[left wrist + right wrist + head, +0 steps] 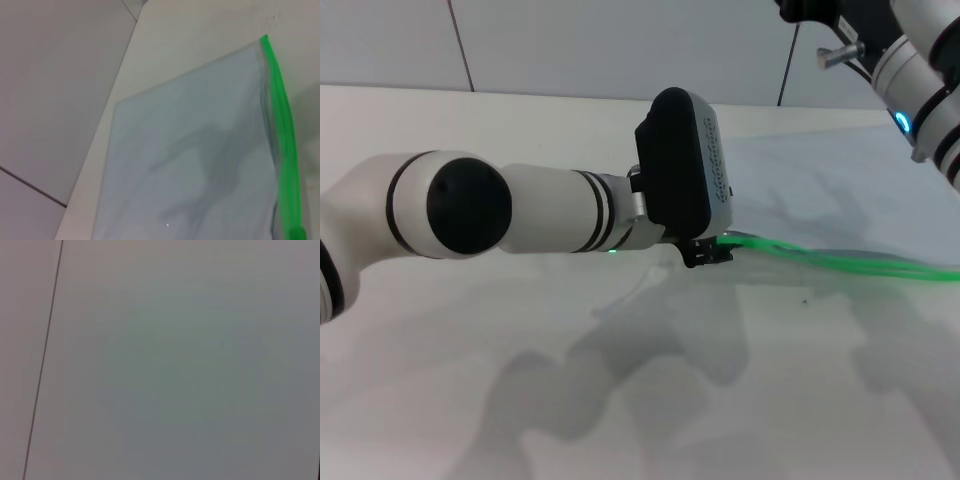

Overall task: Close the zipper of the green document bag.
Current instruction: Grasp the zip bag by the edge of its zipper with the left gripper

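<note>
The green document bag point(820, 190) lies flat on the white table, pale and translucent, to the right of centre in the head view. Its zipper point(840, 260) is the bright green strip along the near edge. My left arm reaches across from the left. My left gripper point(706, 252) sits at the strip's left end, its dark fingertips point(700, 256) still open and starting to close. The left wrist view shows the bag point(190, 160), the zipper point(282, 130) and a small green slider tab point(298, 233) at the picture's edge. My right arm point(920, 90) is raised at the back right, its gripper end cut off by the frame.
The white table point(620, 400) stretches wide in front of the bag. Its far edge meets a pale panelled wall point(570, 40). The right wrist view holds only that plain wall point(175, 365) with one thin seam.
</note>
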You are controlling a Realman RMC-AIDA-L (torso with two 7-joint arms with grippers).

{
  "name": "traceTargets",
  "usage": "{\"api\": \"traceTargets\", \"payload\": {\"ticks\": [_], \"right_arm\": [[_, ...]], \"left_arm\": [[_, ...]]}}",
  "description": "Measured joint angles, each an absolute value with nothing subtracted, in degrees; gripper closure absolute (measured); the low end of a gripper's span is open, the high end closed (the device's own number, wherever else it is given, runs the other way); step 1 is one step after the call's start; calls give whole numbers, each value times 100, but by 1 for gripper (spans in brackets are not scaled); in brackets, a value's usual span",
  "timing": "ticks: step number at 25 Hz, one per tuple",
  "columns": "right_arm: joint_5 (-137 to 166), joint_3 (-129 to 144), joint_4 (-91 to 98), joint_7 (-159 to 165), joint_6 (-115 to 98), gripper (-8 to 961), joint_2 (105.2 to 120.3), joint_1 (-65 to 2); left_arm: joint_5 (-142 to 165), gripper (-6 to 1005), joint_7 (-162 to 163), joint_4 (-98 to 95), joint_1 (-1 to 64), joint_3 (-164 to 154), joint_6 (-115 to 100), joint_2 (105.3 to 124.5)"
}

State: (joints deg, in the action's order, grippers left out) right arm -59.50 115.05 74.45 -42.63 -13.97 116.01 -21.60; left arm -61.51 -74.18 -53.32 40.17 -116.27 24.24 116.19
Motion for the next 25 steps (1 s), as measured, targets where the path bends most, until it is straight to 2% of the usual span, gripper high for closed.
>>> {"api": "traceTargets", "payload": {"ticks": [12,17,25], "right_arm": [[-5950,11487,7516,-4276,-1209,313,11601,-2153],[-5916,11509,7538,-4292,-1194,321,11600,-2145],[-5926,11478,7566,-4289,-1185,333,11591,-2095]], "left_arm": [[-6153,535,-7476,-5290,3996,-11695,2137,11617],[-6152,774,-7482,-5276,3914,-11822,1805,11618],[-6149,932,-7482,-5277,3840,-12063,1343,11606]]}}
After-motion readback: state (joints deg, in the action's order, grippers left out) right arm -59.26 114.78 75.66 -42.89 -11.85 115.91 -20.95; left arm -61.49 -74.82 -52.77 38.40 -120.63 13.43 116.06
